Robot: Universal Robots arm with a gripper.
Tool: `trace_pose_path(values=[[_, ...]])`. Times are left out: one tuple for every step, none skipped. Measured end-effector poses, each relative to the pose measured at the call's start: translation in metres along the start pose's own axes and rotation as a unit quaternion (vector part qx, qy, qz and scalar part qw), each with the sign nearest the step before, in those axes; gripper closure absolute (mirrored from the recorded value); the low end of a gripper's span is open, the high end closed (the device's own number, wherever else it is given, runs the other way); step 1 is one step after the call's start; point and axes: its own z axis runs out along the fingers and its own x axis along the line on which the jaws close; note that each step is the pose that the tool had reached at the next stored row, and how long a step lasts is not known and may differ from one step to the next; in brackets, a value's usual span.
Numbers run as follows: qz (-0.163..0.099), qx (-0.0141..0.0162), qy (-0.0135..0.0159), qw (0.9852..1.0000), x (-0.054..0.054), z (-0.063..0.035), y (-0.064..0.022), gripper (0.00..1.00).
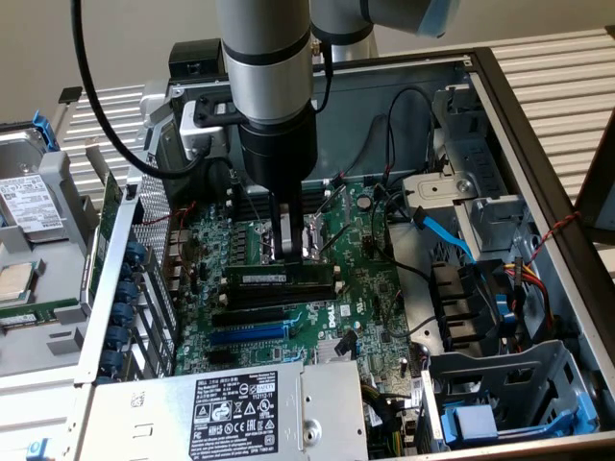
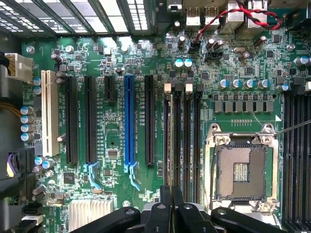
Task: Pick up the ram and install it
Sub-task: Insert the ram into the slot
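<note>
Ram (image 1: 279, 277) upright just beneath hand (image 1: 281, 255)

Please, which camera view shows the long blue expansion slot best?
The wrist view: the blue expansion slot is seen from above, whole, end to end. The exterior view shows the slot at a slant, beside black slots.

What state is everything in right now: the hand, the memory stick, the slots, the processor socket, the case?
hand: down at the board, shut on the ram
ram: upright on its edge in a black memory slot; whether fully seated cannot be told
other memory slots: empty
blue expansion slot: empty
processor socket: open, no chip in it
computer case: side open
</note>
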Motion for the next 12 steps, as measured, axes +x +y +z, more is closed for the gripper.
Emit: trace_pose_path(values=[[0.0, -0.0001, 0.0001, 1.0, 0.0, -0.0001, 0.0, 0.87], [0.0, -0.0001, 0.0001, 1.0, 0.0, -0.0001, 0.0, 0.87], [0.0, -0.0001, 0.0002, 1.0, 0.0001, -0.0001, 0.0, 0.87], [0.0, -0.0002, 0.0002, 1.0, 0.0001, 0.0, 0.0, 0.87], [0.0, -0.0001, 0.0002, 1.0, 0.0001, 0.0001, 0.0, 0.87], [0.0, -0.0001, 0.0002, 1.0, 0.0001, 0.0004, 0.0, 0.87], [0.0, -0.0001, 0.0001, 1.0, 0.0001, 0.0006, 0.0, 0.87], [0.0, -0.0001, 0.0002, 1.0, 0.0001, 0.0007, 0.0, 0.87], [0.0, -0.0001, 0.0001, 1.0, 0.0001, 0.0009, 0.0, 0.87], [0.0, -0.0001, 0.0002, 1.0, 0.0001, 0.001, 0.0, 0.87], [0.0, -0.0001, 0.0001, 1.0, 0.0, 0.0012, 0.0, 0.87], [0.0, -0.0001, 0.0001, 1.0, 0.0001, 0.0013, 0.0, 0.87]])
